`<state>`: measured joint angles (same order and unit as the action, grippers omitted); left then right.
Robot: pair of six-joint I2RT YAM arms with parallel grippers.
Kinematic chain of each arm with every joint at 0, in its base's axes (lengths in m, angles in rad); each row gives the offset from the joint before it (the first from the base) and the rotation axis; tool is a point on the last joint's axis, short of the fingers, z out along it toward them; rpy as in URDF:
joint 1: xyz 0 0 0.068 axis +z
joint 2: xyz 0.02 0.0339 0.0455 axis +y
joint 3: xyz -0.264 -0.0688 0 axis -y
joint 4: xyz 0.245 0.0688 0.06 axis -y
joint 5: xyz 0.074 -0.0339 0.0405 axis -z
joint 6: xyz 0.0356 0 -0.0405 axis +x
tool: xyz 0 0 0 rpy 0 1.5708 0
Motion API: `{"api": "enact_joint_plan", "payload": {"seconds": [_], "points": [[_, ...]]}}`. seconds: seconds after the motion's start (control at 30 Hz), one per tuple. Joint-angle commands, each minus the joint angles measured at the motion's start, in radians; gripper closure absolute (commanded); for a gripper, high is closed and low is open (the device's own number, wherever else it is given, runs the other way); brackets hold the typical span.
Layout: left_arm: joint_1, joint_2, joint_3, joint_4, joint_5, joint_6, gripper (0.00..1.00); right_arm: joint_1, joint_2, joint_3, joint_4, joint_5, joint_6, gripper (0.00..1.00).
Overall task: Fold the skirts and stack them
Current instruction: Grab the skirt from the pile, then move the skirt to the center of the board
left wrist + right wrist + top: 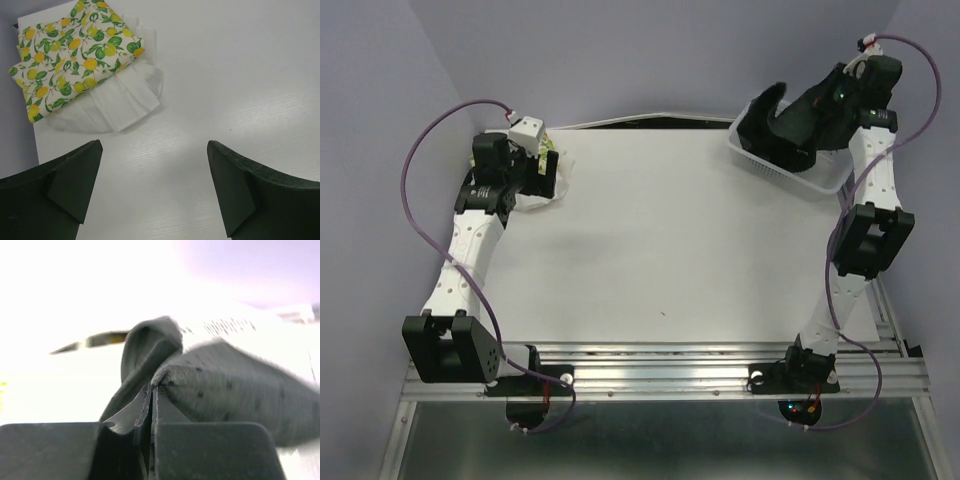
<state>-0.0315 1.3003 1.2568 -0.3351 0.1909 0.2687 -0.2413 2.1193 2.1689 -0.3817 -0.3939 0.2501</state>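
Note:
The lemon-print skirt (70, 55) lies folded on top of the plain white skirt (125, 97) at the table's far left. My left gripper (155, 150) hangs open just beside that pile, over bare table, with nothing between its fingers. The black skirt (775, 125) is being lifted out of the white mesh basket (825, 180) at the far right. My right gripper (154, 385) is shut on a fold of the black skirt (235, 390), and cloth bulges over its jaws. In the top view the right fingertips are hidden among the black cloth.
The white table (660, 250) spreads between the two arms. The basket stands at its far right corner, partly over the edge. Purple walls close in the sides and back. A metal rail with both arm bases runs along the near edge.

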Motion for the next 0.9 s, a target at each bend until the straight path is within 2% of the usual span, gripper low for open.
{"api": "enact_joint_plan", "payload": {"seconds": [0.0, 0.17, 0.23, 0.3, 0.57, 0.73, 0.87], "points": [[-0.002, 0.019, 0.081, 0.065, 0.048, -0.051, 0.01, -0.003, -0.107, 0.115, 0.185, -0.164, 0.086, 0.99], [0.001, 0.05, 0.11, 0.088, 0.071, -0.103, 0.01, -0.003, -0.182, 0.112, 0.311, -0.379, 0.266, 0.99], [0.015, 0.053, 0.118, 0.103, 0.1, -0.124, 0.02, 0.02, -0.229, 0.074, 0.439, -0.449, 0.334, 0.99], [0.022, 0.05, 0.121, 0.111, 0.149, -0.135, 0.01, 0.033, -0.261, 0.051, 0.487, -0.489, 0.37, 0.99], [0.062, -0.004, 0.076, 0.176, 0.284, -0.126, 0.02, 0.105, -0.363, 0.039, 0.638, -0.499, 0.581, 0.99], [0.062, -0.036, 0.033, 0.189, 0.331, -0.1, 0.02, 0.195, -0.456, -0.102, 0.69, -0.534, 0.563, 0.99], [0.064, -0.053, 0.003, 0.182, 0.338, -0.072, 0.02, 0.293, -0.522, -0.323, 0.69, -0.629, 0.496, 0.99]]}}
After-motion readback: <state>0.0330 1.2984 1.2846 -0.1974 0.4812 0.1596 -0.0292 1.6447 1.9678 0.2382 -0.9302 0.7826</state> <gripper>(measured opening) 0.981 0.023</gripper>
